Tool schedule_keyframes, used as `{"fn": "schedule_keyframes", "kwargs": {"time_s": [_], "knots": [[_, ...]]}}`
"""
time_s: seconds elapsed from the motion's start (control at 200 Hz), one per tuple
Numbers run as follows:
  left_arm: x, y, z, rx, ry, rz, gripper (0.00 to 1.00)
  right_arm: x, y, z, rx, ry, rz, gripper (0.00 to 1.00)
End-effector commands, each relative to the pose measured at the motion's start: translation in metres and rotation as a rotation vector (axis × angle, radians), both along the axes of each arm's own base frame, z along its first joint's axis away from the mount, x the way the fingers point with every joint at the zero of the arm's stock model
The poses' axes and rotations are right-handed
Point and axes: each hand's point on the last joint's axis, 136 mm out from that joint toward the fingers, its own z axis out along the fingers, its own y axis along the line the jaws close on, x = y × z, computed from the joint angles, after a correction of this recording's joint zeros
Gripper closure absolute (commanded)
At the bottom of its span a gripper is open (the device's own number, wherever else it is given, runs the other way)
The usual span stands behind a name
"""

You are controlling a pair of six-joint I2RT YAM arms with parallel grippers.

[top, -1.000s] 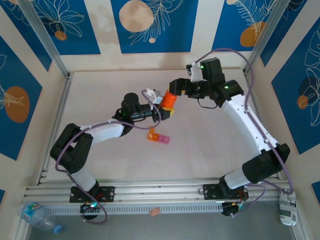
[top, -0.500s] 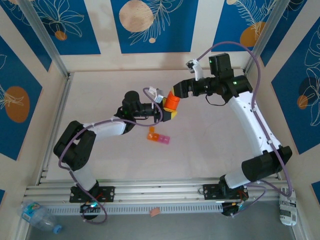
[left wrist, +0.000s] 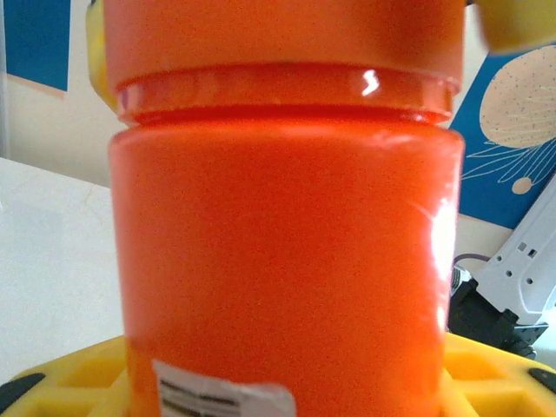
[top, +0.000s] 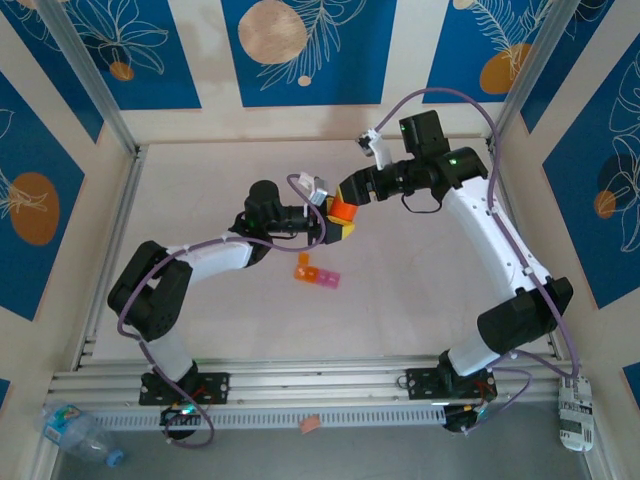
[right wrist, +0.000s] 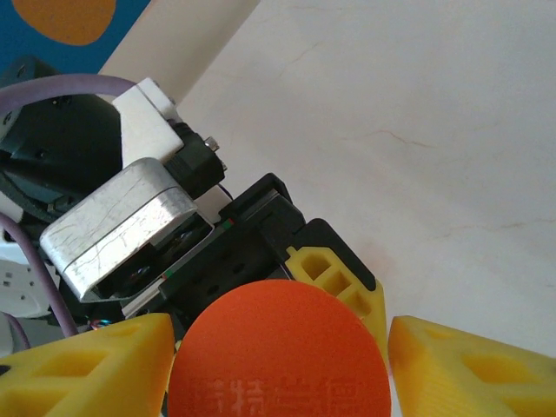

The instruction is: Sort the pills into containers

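My left gripper (top: pixel 333 222) is shut on the body of a tall orange bottle (top: pixel 343 208) and holds it upright above the table. In the left wrist view the bottle (left wrist: pixel 287 243) stands between its yellow fingers (left wrist: pixel 52 382). My right gripper (top: pixel 346 197) comes in from the right at the bottle's top. Its yellow fingers (right wrist: pixel 87 365) are closing on both sides of the round orange cap (right wrist: pixel 278 347). The containers (top: pixel 317 273), a small strip with three orange and two pink compartments, lie on the table just in front of the bottle. The pills are hidden.
Metal frame posts and rails (top: pixel 110 110) border the table on the left, right and near sides. A clear plastic water bottle (top: pixel 75 428) lies outside the near rail at bottom left. A small orange piece (top: pixel 310 424) lies below the rail in the middle.
My right gripper has stayed at the bottle's cap, and its jaws have narrowed around it. The left gripper has kept its hold on the bottle.
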Motion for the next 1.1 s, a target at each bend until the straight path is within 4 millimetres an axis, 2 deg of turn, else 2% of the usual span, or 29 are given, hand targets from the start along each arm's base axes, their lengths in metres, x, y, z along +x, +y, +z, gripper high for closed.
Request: {"fn": "schedule_keyframes", "kwargs": {"time_s": [0.0,0.225,0.435,0.55,0.7,0.885,0.925,0.98,1.095], "knots": [[0.001,0.0,0.019,-0.042,-0.058,-0.023,1.0,-0.003,0.003,-0.001,0.002,0.023,0.012,0.46],[0.006,0.001,0.027,-0.055,-0.084,0.018,1.0,-0.001,0.003,-0.028,-0.027,0.107,-0.092,0.64],[0.016,0.003,0.034,-0.04,-0.166,0.148,1.0,0.001,0.007,-0.057,-0.071,0.168,-0.295,0.66],[0.02,0.005,0.037,-0.038,-0.22,0.227,1.0,0.0,0.015,-0.067,-0.044,0.201,-0.374,0.66],[0.022,0.007,0.035,-0.034,-0.246,0.275,1.0,-0.003,0.025,-0.072,-0.031,0.215,-0.406,0.66],[0.022,0.006,0.028,-0.024,-0.233,0.262,1.0,-0.001,0.026,-0.059,-0.014,0.205,-0.397,0.66],[0.021,0.005,0.027,-0.024,-0.23,0.256,1.0,-0.001,0.025,-0.056,-0.007,0.204,-0.39,0.64],[0.021,0.004,0.025,-0.025,-0.225,0.246,1.0,-0.001,0.024,-0.048,0.008,0.194,-0.363,0.58],[0.019,0.002,0.022,-0.02,-0.206,0.212,1.0,0.001,0.008,-0.021,0.048,0.128,-0.352,0.32]]}}
